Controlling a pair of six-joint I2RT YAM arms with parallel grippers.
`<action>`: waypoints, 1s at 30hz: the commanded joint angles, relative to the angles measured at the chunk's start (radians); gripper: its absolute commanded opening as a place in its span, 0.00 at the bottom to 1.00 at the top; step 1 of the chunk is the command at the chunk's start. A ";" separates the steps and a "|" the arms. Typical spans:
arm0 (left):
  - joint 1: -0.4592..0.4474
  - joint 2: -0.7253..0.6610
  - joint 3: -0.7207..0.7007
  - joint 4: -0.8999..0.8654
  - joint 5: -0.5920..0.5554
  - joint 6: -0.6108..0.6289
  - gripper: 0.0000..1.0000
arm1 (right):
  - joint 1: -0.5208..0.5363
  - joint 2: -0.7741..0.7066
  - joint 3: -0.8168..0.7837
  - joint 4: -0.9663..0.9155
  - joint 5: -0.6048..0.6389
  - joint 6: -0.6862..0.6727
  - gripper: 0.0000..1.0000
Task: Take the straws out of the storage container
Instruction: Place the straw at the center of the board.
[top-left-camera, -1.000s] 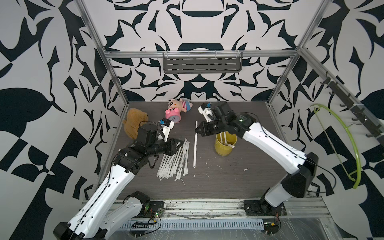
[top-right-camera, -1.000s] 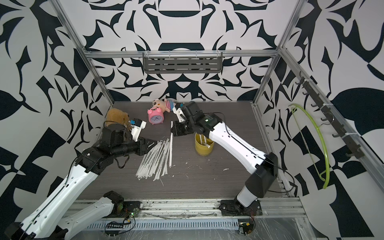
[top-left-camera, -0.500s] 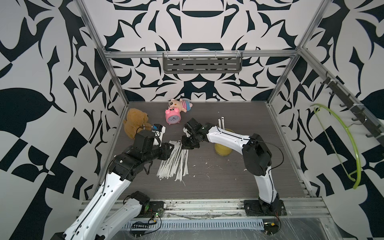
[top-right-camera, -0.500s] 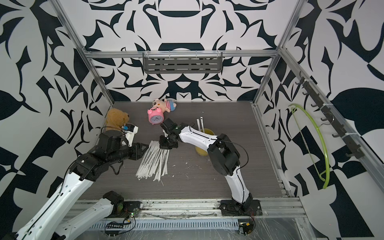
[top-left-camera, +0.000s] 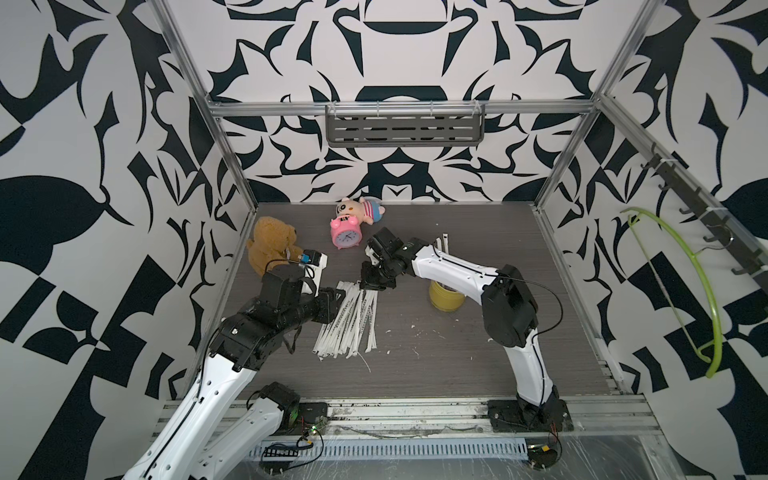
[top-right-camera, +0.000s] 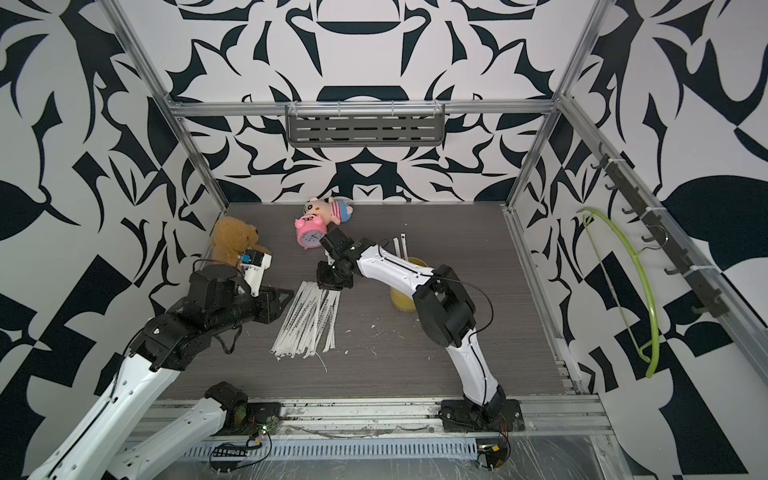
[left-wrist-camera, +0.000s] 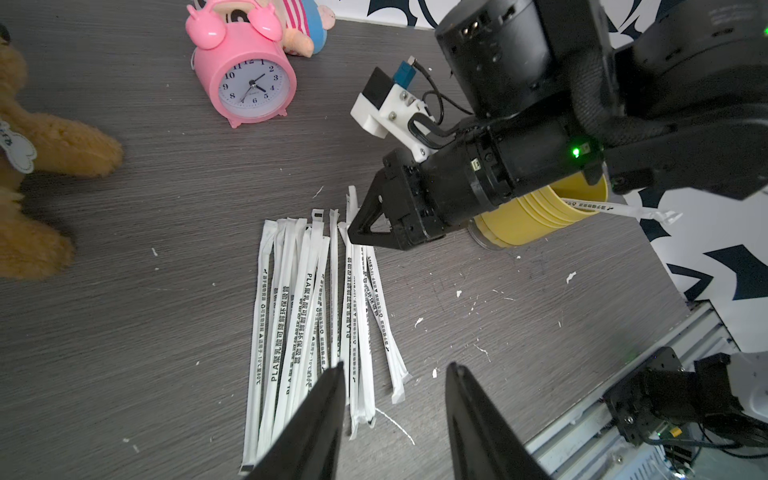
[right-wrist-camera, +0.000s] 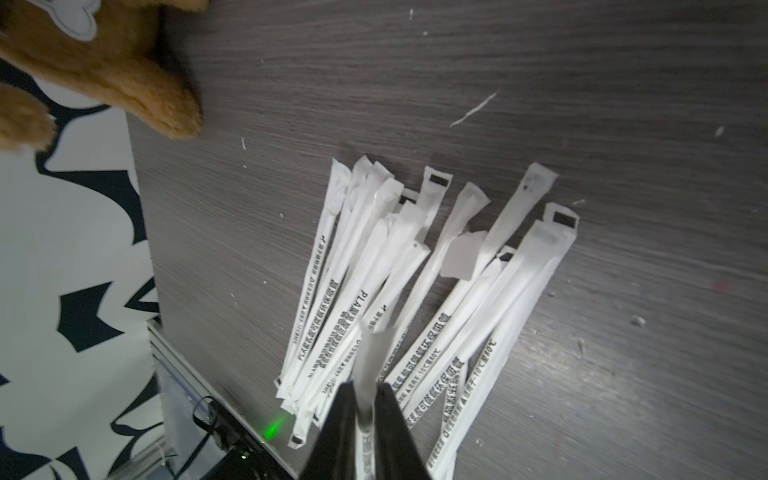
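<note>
Most of the straws (top-left-camera: 349, 320) are lying in a loose fan on the dark wood-grain surface (top-left-camera: 457, 365), left of centre, their printed white wrappers running roughly near to far and overlapping one another. The right pincer (right-wrist-camera: 363, 386) is pointing down over the far end of that pile. One wrapped straw is sitting between its fingers, which are standing only a little apart; whether they are pressing on it I cannot tell. The left pincer (left-wrist-camera: 395, 368) is hovering high at the left side of the pile, its jaws standing well apart with nothing between them. The storage container (top-left-camera: 444, 297), a yellow cup, is standing on the surface to the right of the pile, partly hidden by the right arm, and two straws are sticking up out of its mouth toward the far side. A pink alarm clock (top-left-camera: 346, 237) and a small plush doll (top-left-camera: 361, 210) are sitting near the far wall. A brown teddy bear (top-left-camera: 272, 245) is sitting at the far left, and white paper flecks (left-wrist-camera: 571, 276) are lying scattered around the cup.
</note>
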 joint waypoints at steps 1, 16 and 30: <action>0.003 -0.006 -0.020 -0.002 0.004 0.003 0.46 | -0.008 -0.016 0.042 -0.049 -0.025 -0.015 0.28; 0.003 0.040 -0.037 0.166 0.079 -0.017 0.41 | -0.017 -0.232 0.073 -0.114 0.041 -0.099 0.29; -0.118 0.190 -0.058 0.541 0.145 -0.011 0.37 | -0.158 -0.640 -0.121 -0.135 0.212 -0.267 0.26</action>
